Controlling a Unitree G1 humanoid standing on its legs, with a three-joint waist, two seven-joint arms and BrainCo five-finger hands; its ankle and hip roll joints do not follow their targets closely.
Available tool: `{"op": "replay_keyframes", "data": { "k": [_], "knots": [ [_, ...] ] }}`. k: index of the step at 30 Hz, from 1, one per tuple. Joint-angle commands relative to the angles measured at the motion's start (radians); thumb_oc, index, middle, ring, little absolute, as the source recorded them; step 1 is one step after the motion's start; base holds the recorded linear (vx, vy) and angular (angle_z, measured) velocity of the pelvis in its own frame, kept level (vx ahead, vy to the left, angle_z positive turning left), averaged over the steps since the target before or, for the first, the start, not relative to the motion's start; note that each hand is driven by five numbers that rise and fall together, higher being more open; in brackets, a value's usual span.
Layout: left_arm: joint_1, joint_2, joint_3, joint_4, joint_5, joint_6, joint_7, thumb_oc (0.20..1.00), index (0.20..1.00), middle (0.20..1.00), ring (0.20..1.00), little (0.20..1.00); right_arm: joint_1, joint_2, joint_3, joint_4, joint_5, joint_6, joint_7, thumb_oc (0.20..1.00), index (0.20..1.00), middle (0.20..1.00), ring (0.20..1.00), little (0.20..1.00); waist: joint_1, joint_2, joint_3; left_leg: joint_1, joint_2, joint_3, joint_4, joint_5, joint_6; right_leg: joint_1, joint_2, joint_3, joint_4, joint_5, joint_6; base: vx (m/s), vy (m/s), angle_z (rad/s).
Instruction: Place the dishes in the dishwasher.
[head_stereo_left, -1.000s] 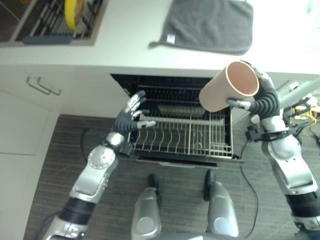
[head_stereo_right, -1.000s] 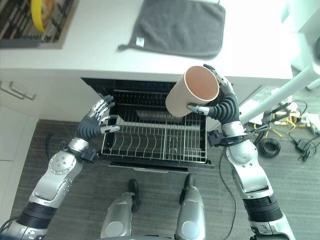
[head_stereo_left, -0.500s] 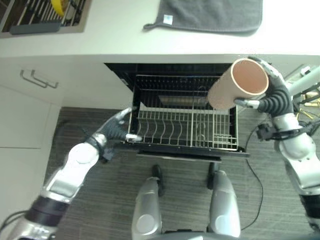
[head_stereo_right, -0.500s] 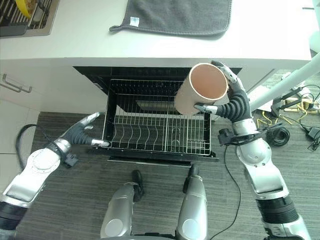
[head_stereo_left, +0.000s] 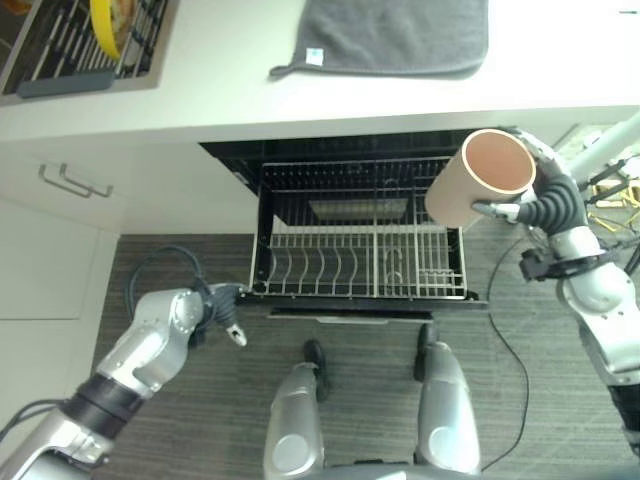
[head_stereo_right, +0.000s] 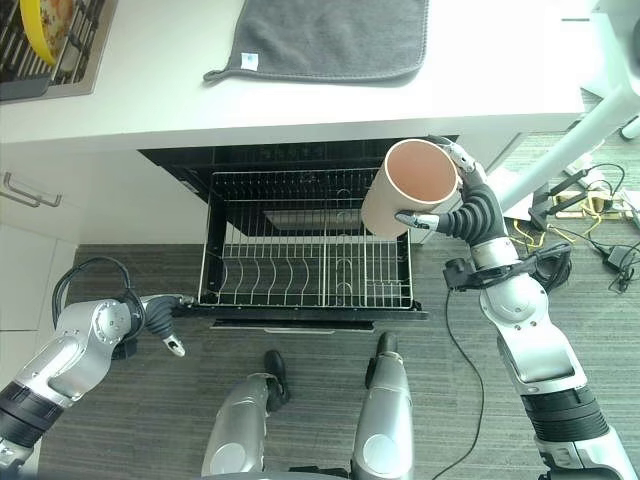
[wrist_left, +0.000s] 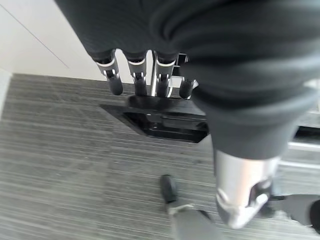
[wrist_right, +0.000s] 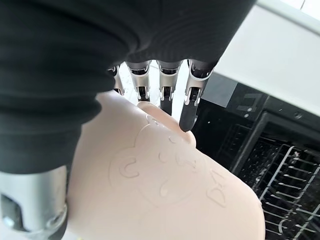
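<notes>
Above right edge of pulled-out wire dishwasher rack (head_stereo_left: 360, 262): right hand (head_stereo_left: 540, 195) grasps tall beige plastic cup (head_stereo_left: 478, 178), not yet loaded. Rack bare. Left hand (head_stereo_left: 222, 310), fingers relaxed, off rack's front-left corner.

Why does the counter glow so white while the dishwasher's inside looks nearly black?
Left eye view: the counter takes strong light and glares at its right end; the dishwasher opening lies in its shade, only the rack lit. Right wrist view: the cup is evenly lit.
</notes>
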Motion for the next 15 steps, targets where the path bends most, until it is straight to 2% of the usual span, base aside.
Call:
{"op": "replay_keyframes", "data": {
  "k": [1,4,6,11,13,14,15],
  "knots": [
    [0.077,0.052,-0.004,0.015,0.073,-0.004,0.029,1.0,1.0,1.0,1.0,1.0,-0.035,-0.003,0.004,-0.031,0.007,-0.09,0.014,0.2,0.2,0.2,0.2,0.2,0.001,-0.038,-0.062,-0.01,0.028,-0.051,0.063,-0.079,0.001,0.082,0.003,0.028,-0.073,-0.045,0.041,0.01,-0.013,-0.03],
    [0.046,0.045,-0.034,0.04,0.147,-0.011,0.033,1.0,1.0,1.0,1.0,1.0,-0.046,0.005,0.015,-0.007,0.001,-0.097,0.019,0.2,0.2,0.2,0.2,0.2,0.004,-0.043,-0.064,-0.015,0.028,-0.057,0.067,-0.08,0.001,0.081,0.003,0.026,-0.072,-0.045,0.042,0.02,-0.033,0.0],
    [0.024,0.054,-0.061,0.059,0.186,-0.027,-0.017,1.0,1.0,1.0,1.0,1.0,-0.056,0.001,0.018,-0.002,0.009,-0.083,0.026,0.2,0.2,0.2,0.2,0.2,0.004,-0.048,-0.067,-0.019,0.027,-0.06,0.069,-0.082,0.0,0.079,0.005,0.028,-0.073,-0.046,0.043,0.02,-0.031,0.06],
    [0.014,0.062,-0.144,0.062,0.264,-0.083,-0.21,1.0,1.0,1.0,1.0,1.0,-0.091,-0.003,0.058,0.068,-0.02,-0.073,0.031,0.2,0.2,0.2,0.2,0.2,0.009,-0.055,-0.059,-0.044,0.027,-0.072,0.08,-0.09,-0.003,0.057,0.004,0.031,-0.07,-0.045,0.043,-0.04,-0.032,0.05],
    [0.019,0.07,-0.158,0.056,0.277,-0.093,-0.261,1.0,1.0,1.0,1.0,1.0,-0.1,-0.008,0.07,0.089,-0.023,-0.074,0.03,0.2,0.2,0.2,0.2,0.2,0.011,-0.056,-0.058,-0.047,0.026,-0.073,0.08,-0.091,-0.004,0.055,0.004,0.031,-0.072,-0.045,0.043,-0.02,-0.011,-0.01],
    [0.026,0.084,-0.175,0.046,0.294,-0.099,-0.335,1.0,1.0,1.0,1.0,1.0,-0.109,-0.016,0.084,0.116,-0.029,-0.075,0.032,0.2,0.2,0.2,0.2,0.2,0.014,-0.056,-0.053,-0.051,0.024,-0.076,0.082,-0.095,-0.004,0.052,0.003,0.031,-0.071,-0.046,0.042,-0.04,-0.018,-0.01],
    [0.027,0.088,-0.181,0.044,0.302,-0.101,-0.361,1.0,1.0,1.0,1.0,1.0,-0.112,-0.018,0.089,0.125,-0.03,-0.073,0.032,0.2,0.2,0.2,0.2,0.2,0.014,-0.056,-0.052,-0.055,0.024,-0.078,0.084,-0.096,-0.005,0.049,0.004,0.031,-0.068,-0.047,0.042,-0.03,-0.011,0.0]
  ]
}}
